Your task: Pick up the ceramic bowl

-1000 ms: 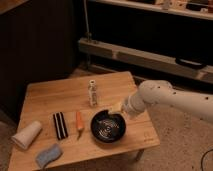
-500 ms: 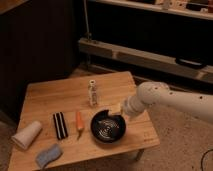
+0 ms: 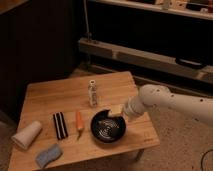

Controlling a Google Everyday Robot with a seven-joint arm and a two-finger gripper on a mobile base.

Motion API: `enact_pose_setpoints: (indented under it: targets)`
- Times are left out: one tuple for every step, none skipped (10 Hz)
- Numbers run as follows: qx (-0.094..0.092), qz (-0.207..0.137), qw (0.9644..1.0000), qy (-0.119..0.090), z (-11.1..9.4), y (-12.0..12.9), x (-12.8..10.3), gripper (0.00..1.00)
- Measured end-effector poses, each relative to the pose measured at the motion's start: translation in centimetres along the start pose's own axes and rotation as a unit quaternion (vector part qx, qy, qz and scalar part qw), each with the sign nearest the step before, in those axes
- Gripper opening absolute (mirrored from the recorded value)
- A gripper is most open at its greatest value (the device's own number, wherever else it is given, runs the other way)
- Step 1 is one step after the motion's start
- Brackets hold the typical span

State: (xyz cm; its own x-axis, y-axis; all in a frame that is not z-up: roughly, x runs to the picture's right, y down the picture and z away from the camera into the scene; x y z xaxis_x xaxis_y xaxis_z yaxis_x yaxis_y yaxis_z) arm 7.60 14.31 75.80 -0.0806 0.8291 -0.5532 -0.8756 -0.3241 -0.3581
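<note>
Your gripper (image 3: 116, 111) hangs with jaws apart at the far rim of the round glossy black ceramic bowl (image 3: 106, 129), near the wooden table's (image 3: 47, 97) front-right corner.

Colour key. Ceramic bowl (image 3: 108, 127), centre: glossy black with pale concentric swirls. End effector (image 3: 116, 111), at the bowl's upper-right rim: pale yellow, on a white arm (image 3: 170, 102). Worktop (image 3: 50, 95): light wood grain. Lower left: white cup (image 3: 27, 134), blue-grey sponge (image 3: 48, 155), black bar (image 3: 60, 125) with pale stripes, orange stick (image 3: 79, 121).

Ceramic bowl (image 3: 106, 129), round, shallow, glossy black with pale concentric swirls inside, upright on the wooden table (image 3: 45, 97) near its front right edge, gripper (image 3: 116, 111) spread wide at its far right rim
</note>
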Motion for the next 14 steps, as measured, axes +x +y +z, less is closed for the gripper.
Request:
enact_pose_setpoints:
  targets:
    - [-0.002, 0.000, 1.0000, 0.001, 0.2, -0.1, 0.0, 0.73]
    - [-0.005, 0.000, 1.0000, 0.002, 0.4, -0.2, 0.0, 0.73]
    - [-0.006, 0.002, 1.0000, 0.003, 0.6, -0.3, 0.0, 0.73]
    - [-0.008, 0.003, 1.0000, 0.004, 0.8, -0.4, 0.0, 0.73]
    - [-0.010, 0.002, 0.9999, 0.004, 1.0, -0.5, -0.1, 0.73]
    - [-0.011, 0.002, 0.9999, 0.005, 1.2, -0.6, -0.1, 0.73]
    - [-0.013, 0.003, 0.9999, 0.006, 1.4, -0.6, -0.2, 0.73]
    - [-0.014, 0.004, 0.9999, 0.008, 1.7, -0.7, -0.2, 0.73]
    - [-0.014, 0.008, 0.9998, 0.011, 1.9, -0.9, -0.4, 0.73]
    - [-0.015, 0.012, 0.9997, 0.015, 2.0, -1.1, -0.5, 0.73]
    - [-0.014, 0.020, 0.9993, 0.028, 2.2, -1.4, -0.7, 0.73]
    - [-0.015, 0.021, 0.9989, 0.039, 2.3, -1.2, -0.7, 0.73]
    - [-0.016, 0.023, 0.9987, 0.044, 2.3, -1.4, -0.7, 0.73]
    - [-0.017, 0.026, 0.9984, 0.046, 2.3, -1.6, -0.7, 0.73]
